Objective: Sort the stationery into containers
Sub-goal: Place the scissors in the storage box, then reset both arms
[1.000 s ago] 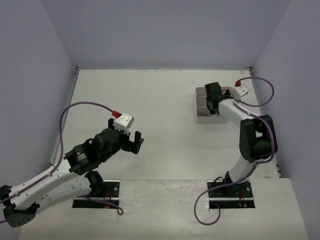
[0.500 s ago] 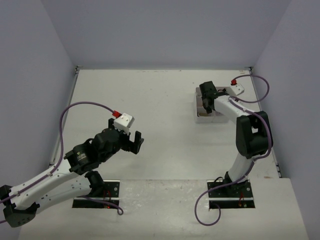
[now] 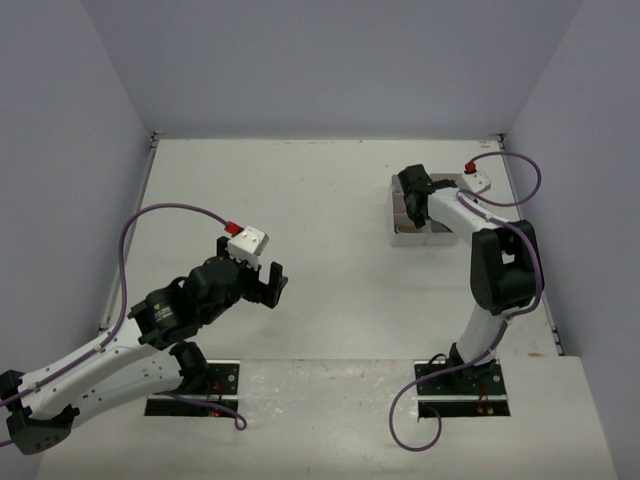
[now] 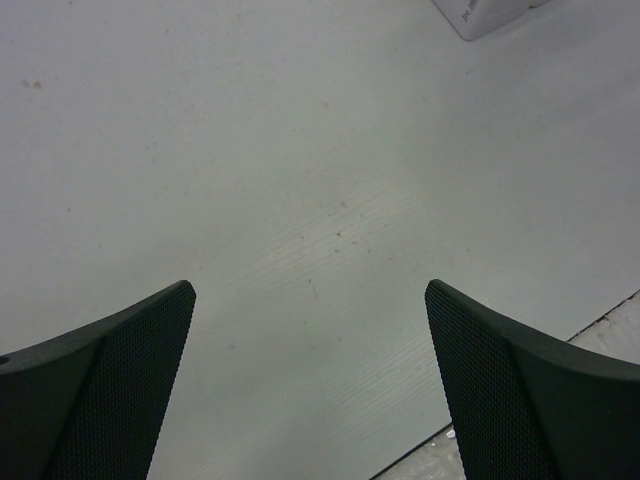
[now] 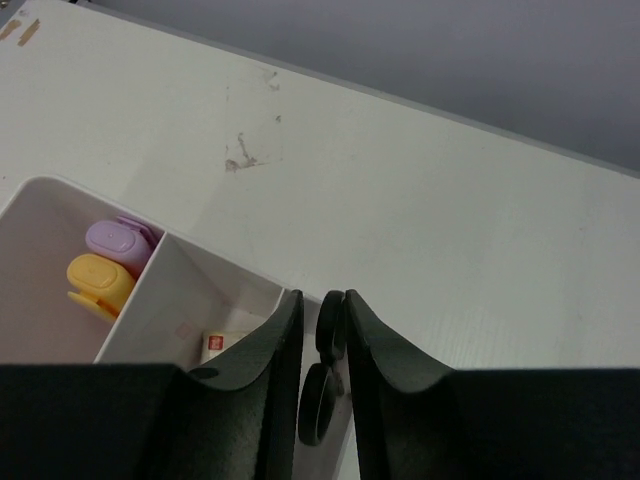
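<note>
The white divided container (image 3: 398, 228) stands at the table's far right; its inner wall (image 5: 150, 290) shows in the right wrist view. My right gripper (image 3: 413, 196) hangs over it. Its jaws (image 5: 322, 296) are slightly parted. The black scissors handles (image 5: 315, 405) stand between them, leaning on the right finger, with a gap at the left finger. A lilac highlighter (image 5: 120, 238) and an orange-yellow one (image 5: 98, 275) lie in one compartment. A small white eraser (image 5: 225, 345) lies in the neighbouring one. My left gripper (image 3: 262, 285) (image 4: 308, 290) hovers open over bare table, holding nothing.
A corner of the container (image 4: 490, 12) shows at the top right of the left wrist view. The table's near edge (image 4: 520, 372) runs below the left fingers. Grey walls close the table at the back and sides. A purple cable (image 3: 525, 185) loops behind the right arm.
My right gripper moved slightly towards the far-left part of the container, then its jaws parted a little around the scissors handles. The left arm has not moved.
</note>
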Available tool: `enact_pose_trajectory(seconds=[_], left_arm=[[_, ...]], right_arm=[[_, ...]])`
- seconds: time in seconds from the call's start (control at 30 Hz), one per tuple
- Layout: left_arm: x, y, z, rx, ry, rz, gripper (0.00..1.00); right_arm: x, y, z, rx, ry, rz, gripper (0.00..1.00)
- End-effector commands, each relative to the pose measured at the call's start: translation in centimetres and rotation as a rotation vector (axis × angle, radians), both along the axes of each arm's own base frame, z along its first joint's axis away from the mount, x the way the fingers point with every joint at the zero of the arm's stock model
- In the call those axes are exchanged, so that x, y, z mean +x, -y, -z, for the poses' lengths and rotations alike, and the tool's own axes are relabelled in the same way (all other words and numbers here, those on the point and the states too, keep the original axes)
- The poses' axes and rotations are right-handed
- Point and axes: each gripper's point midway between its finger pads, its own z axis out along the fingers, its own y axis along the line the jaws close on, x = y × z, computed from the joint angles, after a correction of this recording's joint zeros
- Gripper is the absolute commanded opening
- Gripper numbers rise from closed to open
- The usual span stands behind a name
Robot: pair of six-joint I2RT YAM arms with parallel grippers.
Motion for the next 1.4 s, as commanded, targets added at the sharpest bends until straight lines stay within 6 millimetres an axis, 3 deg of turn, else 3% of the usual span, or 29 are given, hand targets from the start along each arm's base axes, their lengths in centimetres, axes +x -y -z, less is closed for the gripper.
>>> enact_pose_trajectory(seconds=[0.0, 0.13, 0.37, 0.5, 0.63, 0.7, 0.77, 0.83, 1.03, 1.13, 1.17, 1.2, 1.27, 1.37], left_arm=[[0.4, 0.5, -1.0, -0.023, 0.037, 0.016, 1.0], [0.4, 0.5, -1.0, -0.023, 0.037, 0.015, 1.0], [0.4, 0.6, -0.7, -0.016, 0.032, 0.019, 1.0], [0.4, 0.5, -0.8, -0.016, 0.034, 0.012, 1.0], [0.5, 0.2, -0.8, -0.012, 0.037, 0.0, 1.0], [0.6, 0.1, -0.9, -0.011, 0.038, -0.009, 1.0], [0.6, 0.1, -0.9, -0.011, 0.039, -0.013, 1.0], [0.8, -0.1, -1.0, -0.009, 0.04, -0.026, 1.0], [2.1, -2.2, -2.3, -0.022, 0.064, -0.198, 1.0], [3.2, -3.8, -3.0, -0.006, 0.087, -0.309, 1.0], [3.8, -4.6, -3.1, 0.006, 0.093, -0.363, 1.0], [3.9, -4.7, -3.1, 0.006, 0.092, -0.37, 1.0], [5.3, -6.5, -3.4, -0.002, 0.078, -0.459, 1.0], [6.7, -8.6, -3.7, -0.053, 0.079, -0.517, 1.0]], right_arm=[[1.0, 0.3, -1.8, -0.039, 0.093, 0.04, 0.35], [1.0, 0.3, -1.8, -0.04, 0.091, 0.037, 0.41], [1.1, 0.4, -2.3, -0.04, 0.106, 0.041, 0.7], [0.5, 0.3, -5.7, -0.008, 0.188, 0.034, 0.78], [0.1, -0.7, -10.0, 0.022, 0.263, -0.06, 0.99], [0.6, -1.7, -12.1, 0.081, 0.343, -0.153, 0.99], [0.0, -2.1, -12.1, 0.066, 0.303, -0.251, 0.99], [0.1, -3.5, -15.1, 0.091, 0.361, -0.419, 0.99], [-3.9, -6.7, -17.3, 0.127, 0.254, -0.78, 0.99], [-7.4, -9.6, -17.8, 0.164, 0.216, -1.04, 0.99], [-9.5, -9.8, -17.8, 0.178, 0.194, -1.091, 0.99], [-9.7, -9.7, -17.8, 0.176, 0.192, -1.091, 0.99], [-12.7, -8.6, -17.9, 0.175, 0.188, -1.085, 0.99], [-15.4, -8.7, -18.3, 0.166, 0.188, -1.147, 0.99]])
